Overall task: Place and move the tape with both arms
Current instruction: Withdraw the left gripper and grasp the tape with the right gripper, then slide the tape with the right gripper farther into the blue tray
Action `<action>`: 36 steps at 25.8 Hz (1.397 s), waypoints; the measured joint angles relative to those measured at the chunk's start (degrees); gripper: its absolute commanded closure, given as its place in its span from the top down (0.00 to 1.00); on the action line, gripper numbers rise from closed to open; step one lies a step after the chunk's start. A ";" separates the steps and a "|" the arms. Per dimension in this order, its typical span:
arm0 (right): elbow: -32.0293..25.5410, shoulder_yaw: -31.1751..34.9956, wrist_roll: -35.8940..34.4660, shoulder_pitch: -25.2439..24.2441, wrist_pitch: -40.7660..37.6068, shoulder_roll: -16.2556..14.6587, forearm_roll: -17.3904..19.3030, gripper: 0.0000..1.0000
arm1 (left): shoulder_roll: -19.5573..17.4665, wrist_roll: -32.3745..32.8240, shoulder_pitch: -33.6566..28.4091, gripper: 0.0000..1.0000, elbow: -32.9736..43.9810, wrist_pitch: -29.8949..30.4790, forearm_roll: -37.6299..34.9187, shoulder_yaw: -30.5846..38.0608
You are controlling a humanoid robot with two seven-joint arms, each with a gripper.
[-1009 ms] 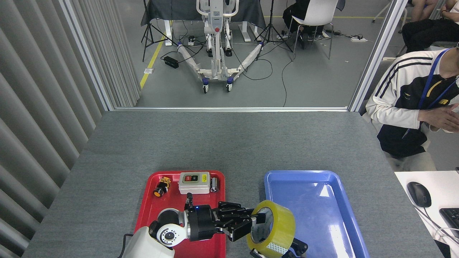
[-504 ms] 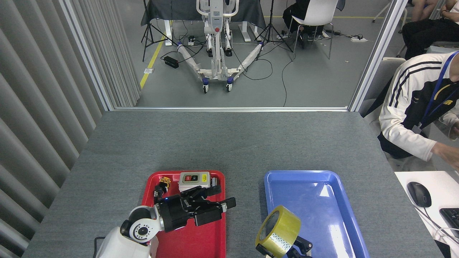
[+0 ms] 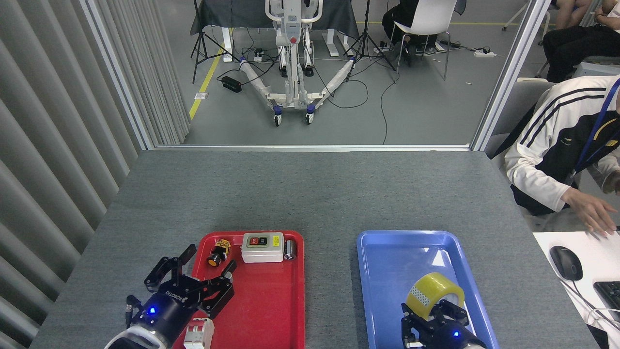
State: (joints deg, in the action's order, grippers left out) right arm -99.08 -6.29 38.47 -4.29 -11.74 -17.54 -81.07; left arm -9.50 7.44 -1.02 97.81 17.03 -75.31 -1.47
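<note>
The yellow tape roll (image 3: 432, 292) with its white core hangs low over the near part of the blue tray (image 3: 402, 261). My right gripper (image 3: 432, 312) comes up from the bottom edge and is shut on the roll from below, black fingers on both sides, blue light lit. My left gripper (image 3: 193, 271) is at the bottom left, over the left rim of the red tray (image 3: 271, 300). Its two fingers are spread open and hold nothing. It is far from the tape.
At the red tray's far end lie a white switch box (image 3: 262, 247), a yellow push-button (image 3: 218, 252) and a small metal cylinder (image 3: 289, 249). A white part (image 3: 197, 334) lies by my left wrist. A seated person's hand (image 3: 593, 215) reaches over the mouse (image 3: 565, 261) at right.
My left gripper let go of the tape, drew back to the left and opened wide. My right gripper carried the roll rightward over the blue tray. The person's hand reached out toward the desk.
</note>
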 measured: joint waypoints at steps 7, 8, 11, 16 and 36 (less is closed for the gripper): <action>0.15 -0.96 17.80 6.19 5.53 -0.16 0.48 0.29 | 0.21 -4.85 -2.91 1.00 0.15 -10.22 -0.32 -1.52; 0.30 -1.46 19.74 7.10 7.16 -0.18 0.52 0.38 | 0.16 -4.93 -2.96 1.00 -0.40 -10.65 1.51 -1.60; 1.80 -3.14 23.11 9.53 14.14 -0.21 0.53 0.82 | -0.41 -5.24 -3.00 1.00 -1.54 -11.22 6.11 -1.62; 4.69 -6.20 24.30 12.95 23.58 0.02 0.40 1.00 | -1.88 -6.87 -3.36 1.00 -1.48 -10.85 8.66 -1.53; 4.31 -6.00 8.95 9.24 24.37 0.09 0.56 1.00 | -2.79 -17.96 -4.87 1.00 -0.76 -10.98 9.39 -1.26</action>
State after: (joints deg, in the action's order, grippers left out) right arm -94.77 -12.29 47.42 4.95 12.63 -17.45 -80.51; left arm -12.29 -10.52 -5.89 97.05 6.05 -65.93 -2.73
